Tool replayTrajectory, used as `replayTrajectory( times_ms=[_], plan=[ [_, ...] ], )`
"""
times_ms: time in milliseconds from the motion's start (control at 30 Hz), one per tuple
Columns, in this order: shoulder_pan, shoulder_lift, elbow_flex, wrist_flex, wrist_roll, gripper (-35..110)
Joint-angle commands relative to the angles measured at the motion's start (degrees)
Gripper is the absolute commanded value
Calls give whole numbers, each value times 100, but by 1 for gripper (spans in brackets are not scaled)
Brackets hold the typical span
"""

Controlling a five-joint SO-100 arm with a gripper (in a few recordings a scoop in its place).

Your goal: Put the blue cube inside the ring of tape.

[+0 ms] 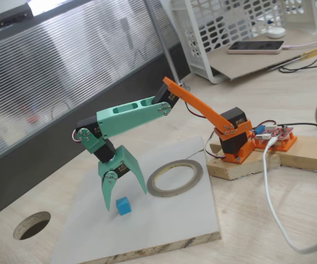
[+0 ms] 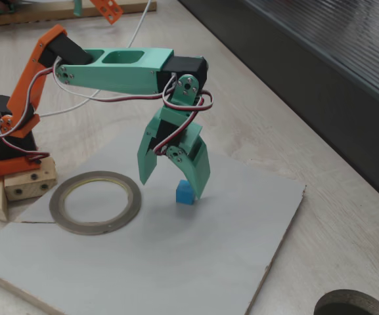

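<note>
Nearest you: a pale grey board [image 1: 174,220] on the wooden tabletop [image 1: 290,220], with a round dark hole [image 1: 32,225] cut through the wood beside it. On the board: the blue cube [image 1: 123,205], sitting below the spread jaws of your green gripper [image 1: 126,197], not pinched. Just beside: the ring of tape [image 1: 174,177], flat, empty. Beyond: the orange arm base [image 1: 237,146] on wooden blocks, a white cable [image 1: 271,198]. Farthest: a white basket [image 1: 229,27], a phone [image 1: 255,47], a ribbed grey panel [image 1: 65,71].

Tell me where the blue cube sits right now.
In both fixed views the blue cube sits on the white board, under the open gripper, outside the ring of tape.
</note>
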Motion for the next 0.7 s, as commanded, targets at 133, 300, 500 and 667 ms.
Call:
replayTrajectory(
  times_ms=[133,300,500,667],
  plan=[
    [141,35,-97,88,44,72],
    [193,35,-9,97,26,72],
    [193,-413,-18,88,18,73],
    [193,-817,-88,79,53,73]
  ],
)
